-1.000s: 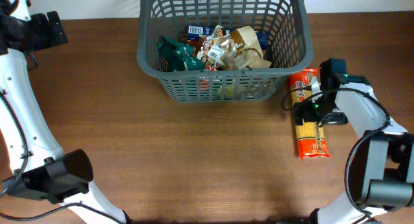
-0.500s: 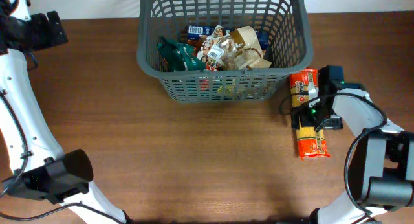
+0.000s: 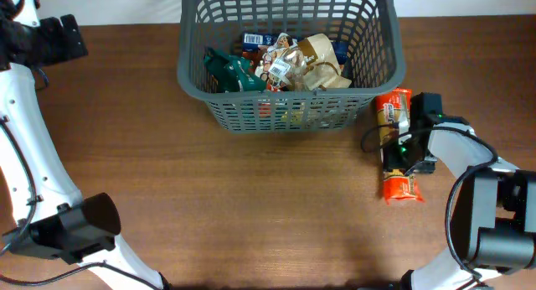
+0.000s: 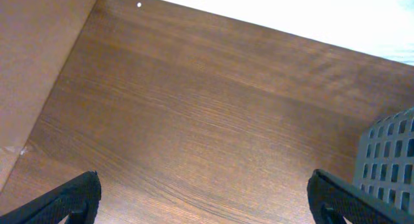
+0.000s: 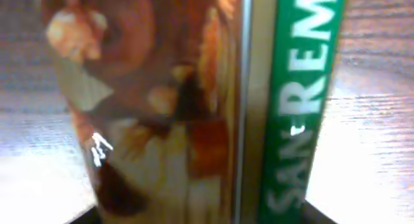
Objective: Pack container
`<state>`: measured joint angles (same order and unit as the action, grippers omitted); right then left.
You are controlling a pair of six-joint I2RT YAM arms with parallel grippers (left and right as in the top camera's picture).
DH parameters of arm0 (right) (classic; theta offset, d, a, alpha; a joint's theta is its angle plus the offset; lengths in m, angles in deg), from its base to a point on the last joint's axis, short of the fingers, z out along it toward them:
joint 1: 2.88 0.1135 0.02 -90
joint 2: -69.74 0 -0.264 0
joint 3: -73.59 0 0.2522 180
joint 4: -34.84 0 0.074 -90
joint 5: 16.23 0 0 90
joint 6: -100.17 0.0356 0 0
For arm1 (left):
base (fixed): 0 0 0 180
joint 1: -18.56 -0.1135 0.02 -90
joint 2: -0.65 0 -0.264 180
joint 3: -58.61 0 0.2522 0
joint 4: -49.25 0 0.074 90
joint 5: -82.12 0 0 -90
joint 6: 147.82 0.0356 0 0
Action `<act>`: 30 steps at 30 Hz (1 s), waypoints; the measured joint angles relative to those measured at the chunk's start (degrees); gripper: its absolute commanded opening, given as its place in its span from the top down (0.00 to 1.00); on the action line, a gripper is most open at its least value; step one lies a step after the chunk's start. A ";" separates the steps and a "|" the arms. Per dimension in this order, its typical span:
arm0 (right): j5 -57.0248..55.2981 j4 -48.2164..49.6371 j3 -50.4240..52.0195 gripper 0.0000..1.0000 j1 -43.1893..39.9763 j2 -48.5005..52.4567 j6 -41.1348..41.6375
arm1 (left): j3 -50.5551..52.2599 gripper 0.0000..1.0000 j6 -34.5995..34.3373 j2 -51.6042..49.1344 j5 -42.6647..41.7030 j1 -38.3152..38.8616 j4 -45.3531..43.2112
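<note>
The right claw (image 3: 400,152) has sunk onto the pasta packet (image 3: 392,106) beneath it, seemingly clamped, readying its lift into the container (image 3: 285,116).

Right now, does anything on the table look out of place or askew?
Only the pasta packet: it lies on the table just right of the basket, under the right gripper, while the other groceries are piled inside. Nothing looks spilled or torn.
</note>
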<state>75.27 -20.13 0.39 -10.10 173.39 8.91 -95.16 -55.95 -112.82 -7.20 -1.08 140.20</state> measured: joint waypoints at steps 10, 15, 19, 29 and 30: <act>9.86 2.16 0.17 0.69 -2.95 -0.83 6.25 | 0.00 0.01 0.00 0.00 0.00 0.00 0.00; 18.10 2.71 0.42 0.68 -7.56 -0.20 9.09 | 0.00 0.01 0.00 0.00 0.00 0.00 0.02; 23.34 2.43 0.42 0.65 -11.82 0.13 10.05 | 0.00 0.01 0.00 0.00 0.00 0.00 0.00; 28.72 -1.25 -5.73 0.63 -15.41 0.04 11.23 | 0.00 0.01 0.00 0.00 0.00 0.00 0.00; 28.83 -1.90 -7.21 0.63 -15.41 0.00 11.32 | 0.00 0.01 0.00 0.00 0.00 0.00 0.00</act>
<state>104.10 -22.03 -6.83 -25.51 173.39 20.23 -95.16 -55.95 -112.82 -7.20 -1.08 140.20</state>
